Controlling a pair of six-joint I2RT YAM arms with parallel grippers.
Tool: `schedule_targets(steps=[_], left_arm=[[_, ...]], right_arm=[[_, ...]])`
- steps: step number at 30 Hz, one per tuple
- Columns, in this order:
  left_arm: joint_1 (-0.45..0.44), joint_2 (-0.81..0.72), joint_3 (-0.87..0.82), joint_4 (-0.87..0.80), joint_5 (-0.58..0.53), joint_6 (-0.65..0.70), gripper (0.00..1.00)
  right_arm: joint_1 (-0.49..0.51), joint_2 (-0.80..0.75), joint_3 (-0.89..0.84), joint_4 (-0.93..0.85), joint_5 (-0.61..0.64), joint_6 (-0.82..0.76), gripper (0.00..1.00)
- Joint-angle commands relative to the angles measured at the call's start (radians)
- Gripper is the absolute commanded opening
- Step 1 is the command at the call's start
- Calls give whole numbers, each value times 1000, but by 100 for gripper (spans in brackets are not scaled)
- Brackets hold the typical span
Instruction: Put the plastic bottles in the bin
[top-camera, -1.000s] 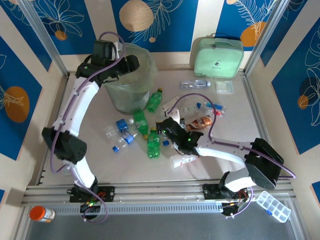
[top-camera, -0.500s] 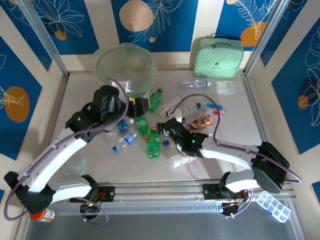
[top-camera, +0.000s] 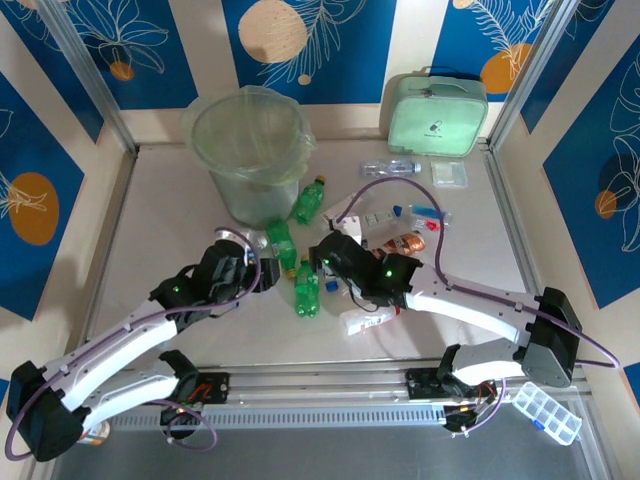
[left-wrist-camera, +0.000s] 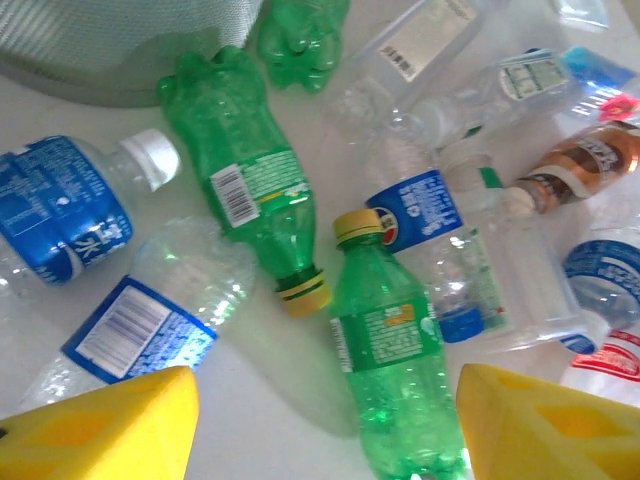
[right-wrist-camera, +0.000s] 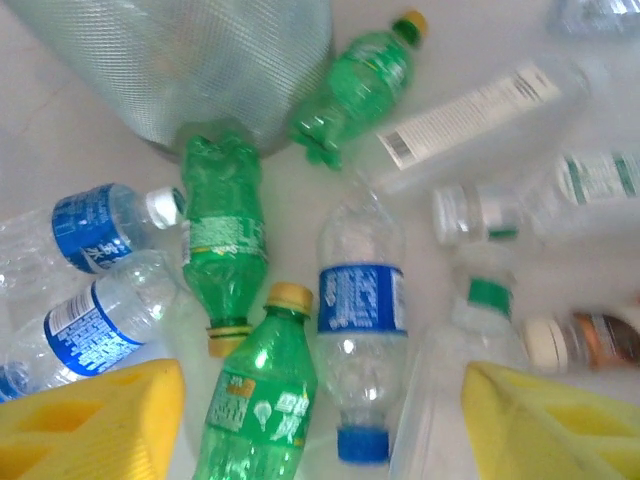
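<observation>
The bin (top-camera: 248, 150) stands at the back left, a round translucent bucket with a pale green liner; its wall also shows in the wrist views (left-wrist-camera: 110, 50) (right-wrist-camera: 190, 60). The plastic bottles lie scattered in front of it. My left gripper (top-camera: 262, 272) (left-wrist-camera: 325, 440) is open, low over the pile, and a green bottle (left-wrist-camera: 390, 370) (top-camera: 307, 290) with a yellow cap lies between its yellow fingers (left-wrist-camera: 100, 430), untouched. My right gripper (top-camera: 322, 256) (right-wrist-camera: 320, 430) is open too. Between its fingers (right-wrist-camera: 545, 425) lie the same green bottle (right-wrist-camera: 255, 400) and a clear blue-labelled bottle (right-wrist-camera: 360, 320).
Two more green bottles (top-camera: 282, 245) (top-camera: 310, 200) lie near the bin's foot. Clear blue-labelled bottles (left-wrist-camera: 60, 215) (left-wrist-camera: 130, 330) sit to the left. A mint-green case (top-camera: 437, 112) stands at the back right, a brown bottle (top-camera: 405, 243) and wrappers lie mid-right, and a compartment box (top-camera: 545, 410) sits off the front right.
My left arm has swung down from over the bin to the bottle pile. The right gripper has shifted slightly over the bottles. Both pairs of jaws have narrowed somewhat.
</observation>
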Motion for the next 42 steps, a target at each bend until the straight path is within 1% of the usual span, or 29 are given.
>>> schedule_targets(steps=[1,4,6,8,11,16,17,19,21,23,27,31,37,42], left_arm=[[-8,-54,-62,96,-80,-3,69],[-8,-96,-110,139,-70,-6,69],[-7,-127,-120,129,-94,-11,69],[-7,-169,-124,104,-121,-16,70],[-7,-254,-149,82,-181,-25,71],[-7,-403,-194,66,-245,-44,70],[-6,-428,-202,62,-256,-48,70],[-6,-469,-212,57,-272,-50,70],[-6,-499,-222,57,-286,-53,69],[-7,-511,-230,61,-289,-57,69],[-7,-506,-225,57,-286,-57,70],[-7,-524,-227,52,-292,-54,69],[-7,-584,-226,20,-332,-52,68],[-7,-634,-238,10,-354,-55,69]], right_arm=[[2,54,66,-516,27,537,63],[3,99,84,-713,-27,812,60],[3,108,68,-774,-65,941,59],[9,88,23,-786,-91,1031,59],[11,-6,-108,-685,-112,1102,59],[0,-194,-334,-433,-105,1148,68],[-3,-221,-366,-391,-103,1155,70],[-14,-259,-415,-323,-104,1145,80],[-26,-282,-452,-260,-119,1131,82],[-35,-283,-468,-213,-132,1116,81],[-53,-251,-473,-167,-171,1122,74],[-63,-212,-470,-154,-191,1141,72],[-79,-156,-487,-129,-225,1170,67],[-108,-97,-496,-96,-254,1164,65]])
